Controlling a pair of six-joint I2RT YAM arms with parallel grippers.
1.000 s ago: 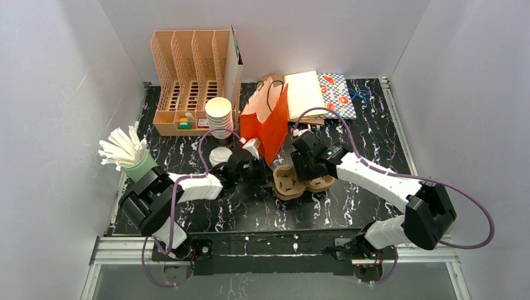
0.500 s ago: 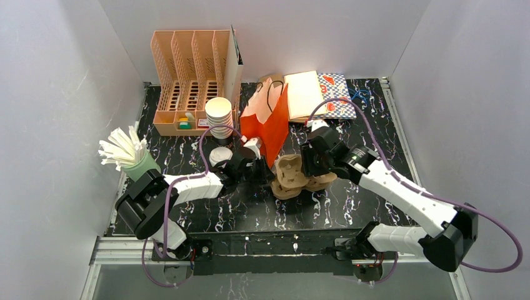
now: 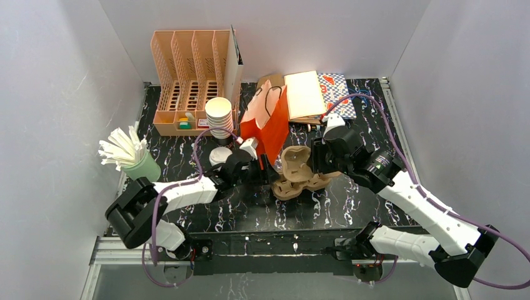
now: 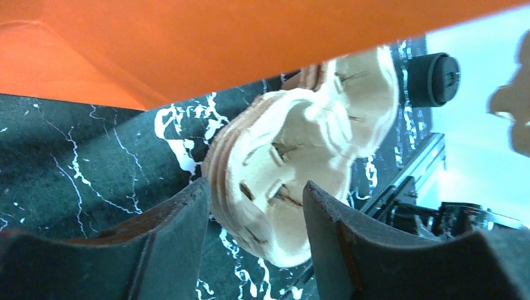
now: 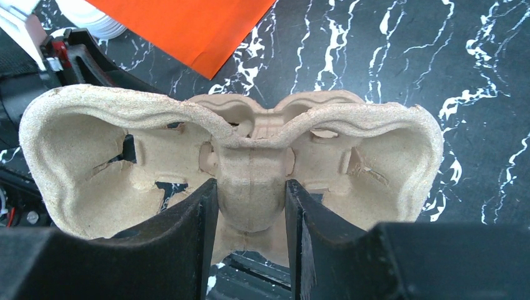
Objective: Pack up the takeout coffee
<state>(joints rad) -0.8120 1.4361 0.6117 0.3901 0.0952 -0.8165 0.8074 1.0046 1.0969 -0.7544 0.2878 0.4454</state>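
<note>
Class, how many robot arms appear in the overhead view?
2. Left arm reaches the pulp carriers from the left; right arm reaches them from the right. No more seem hidden.

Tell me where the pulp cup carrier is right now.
Top view, table centre: the pulp cup carrier is tilted up in the right gripper, just in front of the orange paper bag, with the left gripper at its left edge.

A white lid (image 3: 219, 155), round and top up, was seen on the table (image 3: 181, 150), just in front of the stack of white cups (image 3: 219, 112) and left of the orange bag (image 3: 270, 128). Any green cup beneath it could not be made out.
</note>
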